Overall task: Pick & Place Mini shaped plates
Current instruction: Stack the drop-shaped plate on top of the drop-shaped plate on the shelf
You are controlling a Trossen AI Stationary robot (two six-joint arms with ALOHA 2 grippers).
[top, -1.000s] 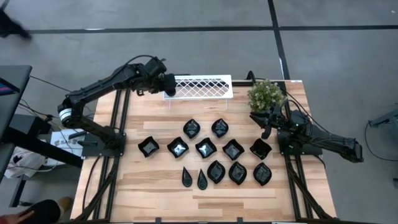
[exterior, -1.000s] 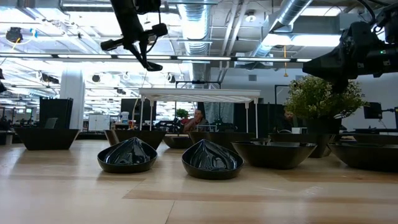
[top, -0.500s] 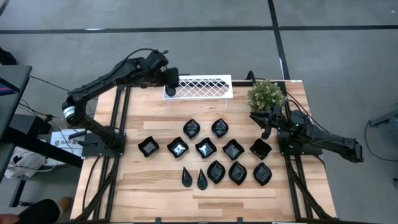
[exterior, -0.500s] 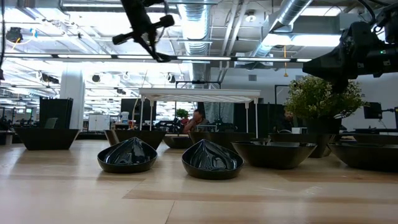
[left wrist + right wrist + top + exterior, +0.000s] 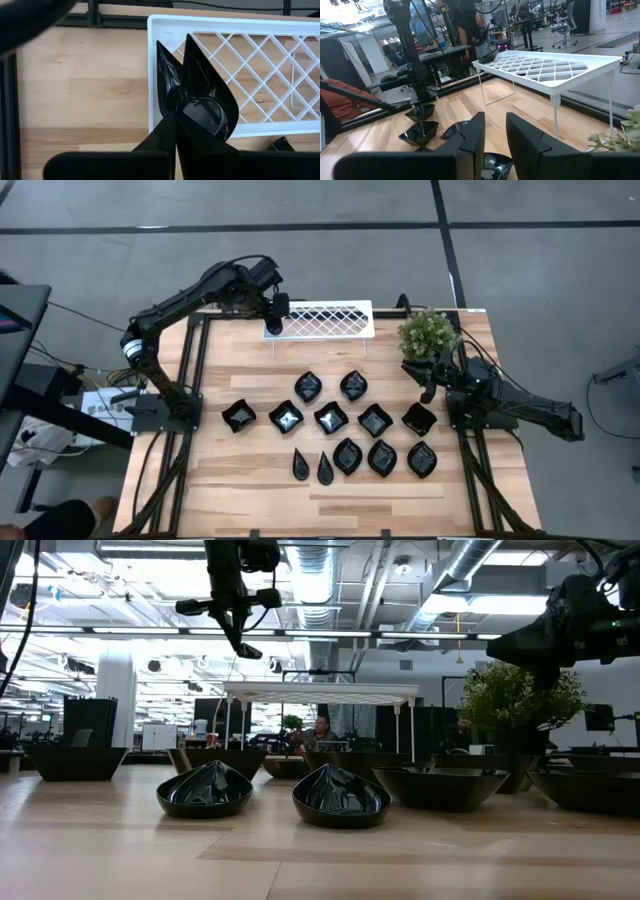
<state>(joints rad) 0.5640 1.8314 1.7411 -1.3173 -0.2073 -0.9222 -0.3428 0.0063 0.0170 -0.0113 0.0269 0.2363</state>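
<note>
The left arm has swung a little since a moment ago. Its left claw point(image 5: 277, 308) now hangs over the end of the white lattice tray point(image 5: 325, 320) that is nearest the left edge of the surface point(image 5: 250, 380); before, it was already over that end. The right arm has not moved.

The left claw is pinched tight on one slim teardrop plate point(image 5: 197, 97). The plate sticks out past the fingers with its pointed tip away from the claw. It is up in the air, right above the tray's white rim and first holes. From low down, the claw shows high above the tray top, with the plate point(image 5: 243, 646) hanging under it.

The right claw point(image 5: 428, 387) waits near the right edge of the surface, beside the green potted plant point(image 5: 428, 332). Its two fingers point(image 5: 472, 137) stand a little apart with nothing between them. One black plate point(image 5: 419, 420) lies just below it.

Another teardrop plate lies on the left end of the tray; the other mini shaped plates point(image 5: 331, 418) lie in rows in the middle of the surface. Two slim teardrop ones point(image 5: 312, 467) are near the front edge.
</note>
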